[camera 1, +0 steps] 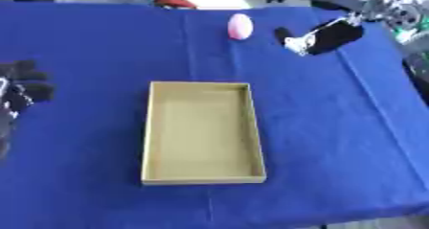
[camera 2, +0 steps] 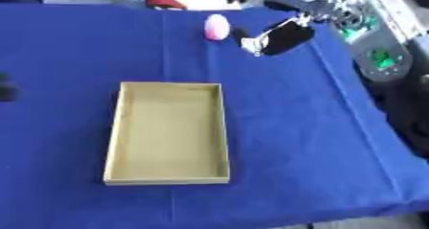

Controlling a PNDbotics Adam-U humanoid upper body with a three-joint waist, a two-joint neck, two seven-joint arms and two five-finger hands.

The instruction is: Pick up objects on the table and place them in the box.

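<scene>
Pink egg [camera 1: 240,26] near far edge — right robot hand [camera 1: 322,38] beside

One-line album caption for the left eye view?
Right hand reaching beside a pink egg-shaped object; shallow tan cardboard box waits empty.

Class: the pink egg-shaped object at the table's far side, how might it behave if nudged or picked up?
The pink egg-shaped object looks rounded and smooth, so it would probably roll or wobble on the blue cloth if nudged. Its curved sides may slip from the right hand beside it.
</scene>
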